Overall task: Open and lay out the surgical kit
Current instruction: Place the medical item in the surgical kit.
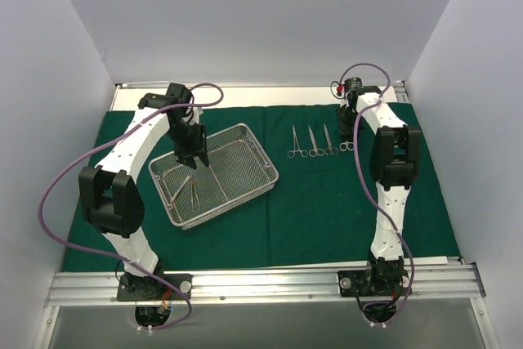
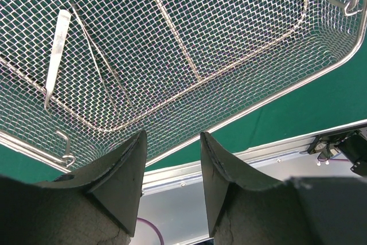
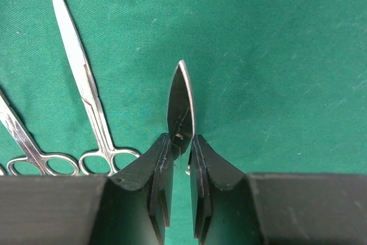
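The dark green cloth [image 1: 327,202] lies spread flat on the table. The silver wire-mesh tray [image 1: 261,151] sits on its left part, with a few slim steel instruments [image 1: 189,191] inside. My left gripper [image 1: 196,161] hangs open and empty over the tray; the left wrist view shows its gap [image 2: 172,136] above the tray rim [image 2: 275,98], with flat forceps [image 2: 56,50] lying in the mesh. Three scissor-handled instruments [image 1: 312,142] lie in a row on the cloth. My right gripper [image 1: 350,130] is shut on a fourth pair of scissors [image 3: 182,101] just right of that row, blade pointing away, low over the cloth [image 3: 275,55].
A neighbouring pair of scissors [image 3: 80,73] lies close to the left of my right fingers. An aluminium rail [image 1: 261,284] runs along the near table edge. White walls close in the back and both sides. Purple cables loop off both arms.
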Tool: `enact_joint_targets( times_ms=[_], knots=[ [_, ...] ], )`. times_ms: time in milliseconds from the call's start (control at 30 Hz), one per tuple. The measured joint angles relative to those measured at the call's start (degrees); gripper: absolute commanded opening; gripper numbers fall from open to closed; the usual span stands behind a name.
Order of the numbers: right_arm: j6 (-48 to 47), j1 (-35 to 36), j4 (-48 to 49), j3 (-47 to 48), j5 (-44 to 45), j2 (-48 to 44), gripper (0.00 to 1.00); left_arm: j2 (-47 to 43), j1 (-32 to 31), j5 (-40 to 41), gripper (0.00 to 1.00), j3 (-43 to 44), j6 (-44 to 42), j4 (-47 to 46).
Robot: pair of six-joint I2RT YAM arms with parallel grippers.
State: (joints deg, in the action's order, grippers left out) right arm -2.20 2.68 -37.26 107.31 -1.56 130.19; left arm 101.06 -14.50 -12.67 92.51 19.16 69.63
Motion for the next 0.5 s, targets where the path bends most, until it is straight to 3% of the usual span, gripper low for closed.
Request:
enact_joint_targets(
  times_ms=[200,367,433,500],
  knots=[
    [0.0,0.0,0.1,-0.1,0.0,0.0,0.18,0.0,0.0,1.2,0.55,-0.1,-0.1,0.0],
    [0.8,0.0,0.5,-0.4,1.4,0.9,0.4,0.2,0.0,5.9,0.56,-0.5,0.3,0.1],
    [1.2,0.0,0.7,-0.4,1.9,1.3,0.57,0.3,0.0,7.7,0.56,-1.2,0.7,0.2],
    [1.6,0.1,0.6,0.0,2.7,1.3,0.6,0.3,-0.1,9.7,0.55,-2.3,1.2,0.1]
  ],
)
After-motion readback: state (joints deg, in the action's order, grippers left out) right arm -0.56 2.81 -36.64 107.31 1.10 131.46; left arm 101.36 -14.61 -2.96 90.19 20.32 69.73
